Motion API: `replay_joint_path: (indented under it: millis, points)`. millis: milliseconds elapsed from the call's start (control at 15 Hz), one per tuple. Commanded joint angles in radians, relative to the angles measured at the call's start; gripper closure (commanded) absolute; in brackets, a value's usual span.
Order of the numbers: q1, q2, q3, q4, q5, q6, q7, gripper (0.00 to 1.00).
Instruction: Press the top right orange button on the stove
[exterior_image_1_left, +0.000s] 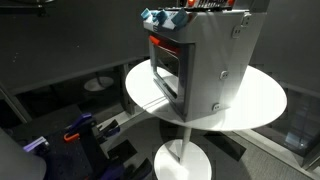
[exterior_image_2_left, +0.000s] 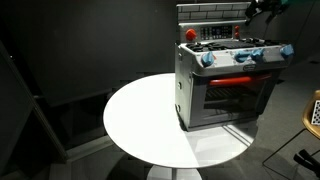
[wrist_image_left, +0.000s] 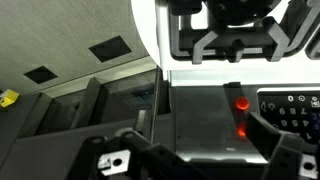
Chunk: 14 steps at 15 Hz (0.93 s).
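The light-grey toy stove (exterior_image_1_left: 215, 60) stands on a round white table (exterior_image_1_left: 265, 100) and shows in both exterior views (exterior_image_2_left: 188, 90), with a dark oven door, blue knobs and an orange-red strip. In the wrist view I look at its grey panel (wrist_image_left: 200, 115), which carries two glowing orange buttons, one (wrist_image_left: 243, 101) farther from me and one (wrist_image_left: 243, 128) nearer. My gripper (wrist_image_left: 200, 142) is open and empty, one finger off the panel's left edge and the other over the panel, close beside the buttons. In the second exterior view it hovers at the right end of the stove's back panel.
Black burner grates (wrist_image_left: 230, 35) lie beyond the buttons. A small dark control panel with white symbols (wrist_image_left: 295, 105) sits beside them. The table (exterior_image_2_left: 140, 120) stands on a single pedestal. Dark floor and equipment (exterior_image_1_left: 85, 130) lie below.
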<state>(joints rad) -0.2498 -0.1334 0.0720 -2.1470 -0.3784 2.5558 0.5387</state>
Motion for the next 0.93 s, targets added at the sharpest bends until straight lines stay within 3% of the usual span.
replay_joint_path:
  millis: [0, 867]
  points:
    - [0.047, 0.062, -0.036, 0.077, 0.01, -0.044, 0.011, 0.0]
    - [0.127, 0.157, -0.112, 0.19, 0.031, -0.093, 0.003, 0.0]
